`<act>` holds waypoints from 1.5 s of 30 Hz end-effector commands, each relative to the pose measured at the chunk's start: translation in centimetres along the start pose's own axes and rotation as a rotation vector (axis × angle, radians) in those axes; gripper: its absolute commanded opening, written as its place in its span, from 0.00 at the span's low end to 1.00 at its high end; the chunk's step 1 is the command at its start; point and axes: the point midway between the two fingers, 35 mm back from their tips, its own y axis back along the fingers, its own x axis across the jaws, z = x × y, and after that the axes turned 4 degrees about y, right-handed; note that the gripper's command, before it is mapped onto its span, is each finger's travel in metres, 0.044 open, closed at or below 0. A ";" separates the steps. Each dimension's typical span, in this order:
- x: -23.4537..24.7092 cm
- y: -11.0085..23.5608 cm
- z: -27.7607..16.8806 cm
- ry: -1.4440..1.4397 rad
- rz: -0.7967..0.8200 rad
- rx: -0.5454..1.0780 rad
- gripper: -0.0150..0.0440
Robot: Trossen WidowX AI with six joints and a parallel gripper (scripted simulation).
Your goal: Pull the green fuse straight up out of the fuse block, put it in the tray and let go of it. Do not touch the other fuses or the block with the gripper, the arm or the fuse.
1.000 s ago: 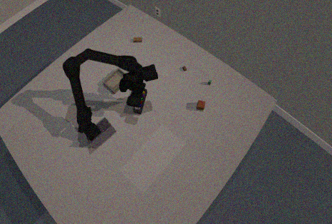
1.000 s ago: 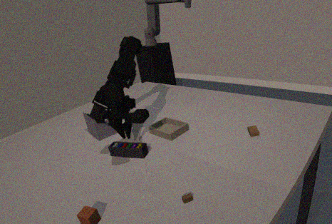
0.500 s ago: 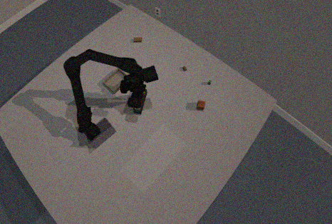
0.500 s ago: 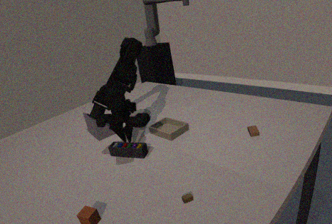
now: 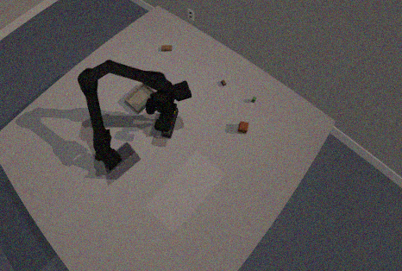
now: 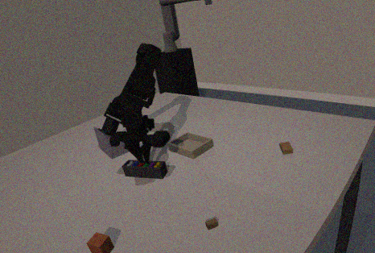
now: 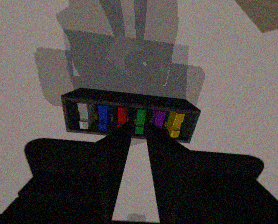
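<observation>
The dark fuse block (image 7: 130,97) (image 5: 171,130) (image 6: 145,172) lies on the white table and holds a row of white, blue, red, green, purple and yellow fuses. The green fuse (image 7: 140,121) sits seated in its slot in the middle of the row. My gripper (image 7: 139,125) (image 5: 166,120) (image 6: 143,157) points down just above the block. Its two fingers stand a narrow gap apart with nothing between them, and their tips sit level with the green fuse. The beige tray (image 5: 139,97) (image 6: 191,145) (image 7: 265,12) lies empty just behind the block.
An orange cube (image 5: 243,126) (image 6: 99,242), a tan block (image 5: 166,47) (image 6: 286,147), a small brown block (image 5: 222,83) (image 6: 212,222) and a tiny green piece (image 5: 254,99) lie scattered on the table, all far from the block.
</observation>
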 end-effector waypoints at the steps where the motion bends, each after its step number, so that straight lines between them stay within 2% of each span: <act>1: -0.1 -0.1 0.0 -0.005 -0.005 -0.003 0.38; 24: -0.1 -1.1 0.0 -0.005 -0.005 -0.003 0.38; 35: 0.0 -1.0 0.0 0.000 -0.001 0.000 0.26; 45: 0.0 -0.7 0.0 0.000 -0.001 0.000 0.25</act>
